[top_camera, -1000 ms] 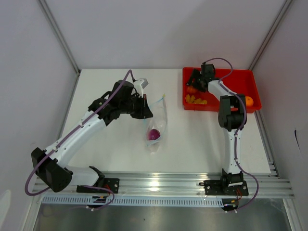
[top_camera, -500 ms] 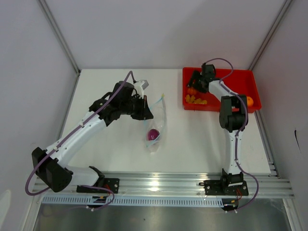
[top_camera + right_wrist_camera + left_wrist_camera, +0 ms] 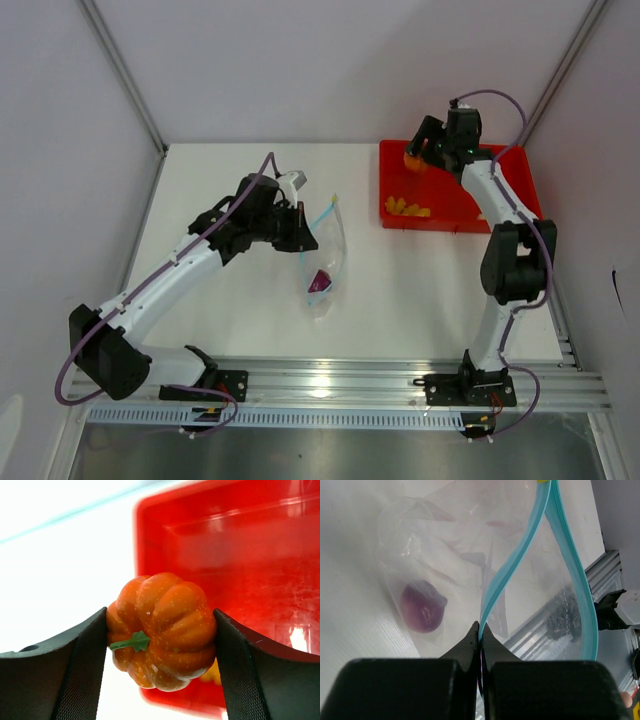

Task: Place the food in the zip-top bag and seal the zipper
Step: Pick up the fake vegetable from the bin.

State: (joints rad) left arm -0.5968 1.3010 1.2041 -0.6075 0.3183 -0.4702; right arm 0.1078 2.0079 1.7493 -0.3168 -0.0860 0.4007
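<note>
White table (image 3: 400, 290), grey walls (image 3: 300, 70) (left gripper (image 3: 480, 630) pinches zipper (image 3: 509, 566), right gripper (image 3: 418, 153) clamps pumpkin (image 3: 162, 630)).

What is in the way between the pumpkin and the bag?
Nothing visible. The right gripper holds the pumpkin above the tray; bare table lies between it and the bag, whose mouth the left gripper holds open.

A robotics lab cell: a white bench (image 3: 420, 290) walled by plain white panels (image 3: 330, 70), an aluminium rail (image 3: 340, 378) along its near edge.
</note>
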